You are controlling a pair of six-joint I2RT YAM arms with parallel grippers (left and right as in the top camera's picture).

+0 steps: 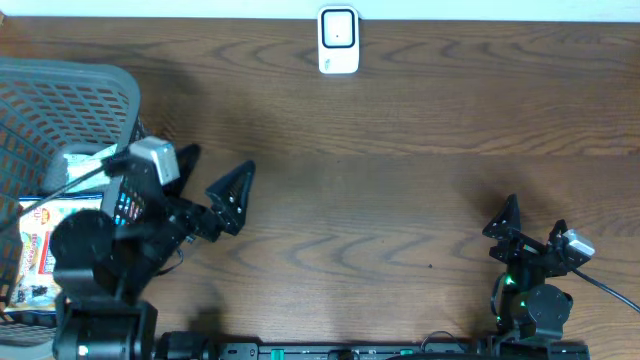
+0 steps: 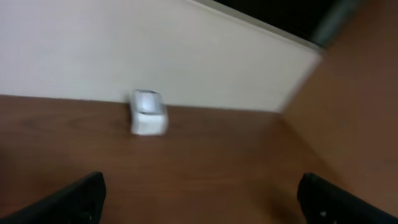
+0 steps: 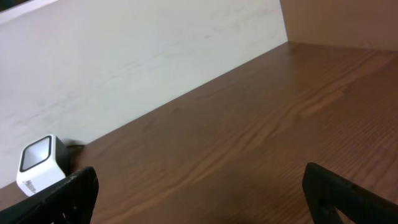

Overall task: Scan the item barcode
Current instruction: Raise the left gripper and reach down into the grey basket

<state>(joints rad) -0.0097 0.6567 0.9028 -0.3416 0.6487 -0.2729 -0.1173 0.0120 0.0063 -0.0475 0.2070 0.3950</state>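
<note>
The item (image 1: pixel 45 250), a colourful printed package, lies in the grey mesh basket (image 1: pixel 70 80) at the left edge of the bench (image 1: pixel 400 200), with a paler package (image 1: pixel 85 165) just beyond it in the same basket; no barcode can be made out on either. The left arm partly covers the basket from the overhead view. The white barcode scanner (image 1: pixel 338 40) stands at the far edge of the bench near the middle, against the pale wall, well apart from the basket and from both arms.

The left fingers (image 1: pixel 235 190) are spread wide and hold nothing, hanging over bare wood just to the right of the basket. From the left wrist view the scanner (image 2: pixel 148 112) appears blurred, ahead and a little left, with a dark fingertip (image 2: pixel 81 199) in each lower corner.

The right fingers (image 1: pixel 508 218) are also spread wide and empty, near the front right of the bench. The right wrist view shows the scanner (image 3: pixel 42 163) far to the left, its square window facing up, just above one fingertip (image 3: pixel 62 199).
</note>
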